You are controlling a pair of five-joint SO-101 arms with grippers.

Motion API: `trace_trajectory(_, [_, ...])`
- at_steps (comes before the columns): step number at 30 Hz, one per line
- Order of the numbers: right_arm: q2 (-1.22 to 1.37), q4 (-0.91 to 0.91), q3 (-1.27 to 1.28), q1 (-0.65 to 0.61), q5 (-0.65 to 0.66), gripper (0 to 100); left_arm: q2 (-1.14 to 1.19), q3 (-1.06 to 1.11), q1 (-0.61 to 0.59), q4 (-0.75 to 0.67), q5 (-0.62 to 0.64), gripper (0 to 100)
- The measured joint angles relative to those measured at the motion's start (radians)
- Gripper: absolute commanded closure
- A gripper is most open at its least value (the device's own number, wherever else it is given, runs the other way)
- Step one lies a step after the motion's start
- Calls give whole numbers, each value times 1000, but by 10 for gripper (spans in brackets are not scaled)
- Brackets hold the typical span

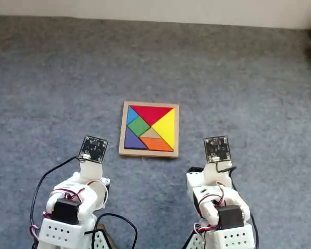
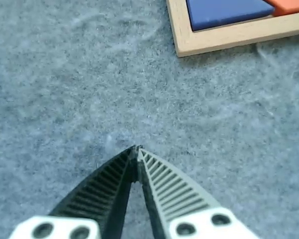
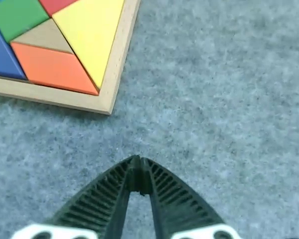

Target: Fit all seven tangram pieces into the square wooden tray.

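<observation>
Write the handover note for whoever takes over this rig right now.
Left end effector: shut, empty, over the carpet near the dark blue piece.
Right end effector: shut, empty, over the carpet near the orange piece.
Tray: all seven pieces lie inside it.
Done: puzzle filled. Left: nothing that shows.

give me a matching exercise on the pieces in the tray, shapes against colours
Shapes:
1. square
2. parallelogram
3. far-edge triangle
4. right-edge triangle

Colours:
a. yellow
b. green
c. red
d. orange

Pairs: 1-b, 2-d, 3-c, 4-a
</observation>
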Motion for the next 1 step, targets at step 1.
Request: trace_trajectory(1, [0, 0, 0, 0, 0, 994, 0, 0, 0, 0, 0, 992])
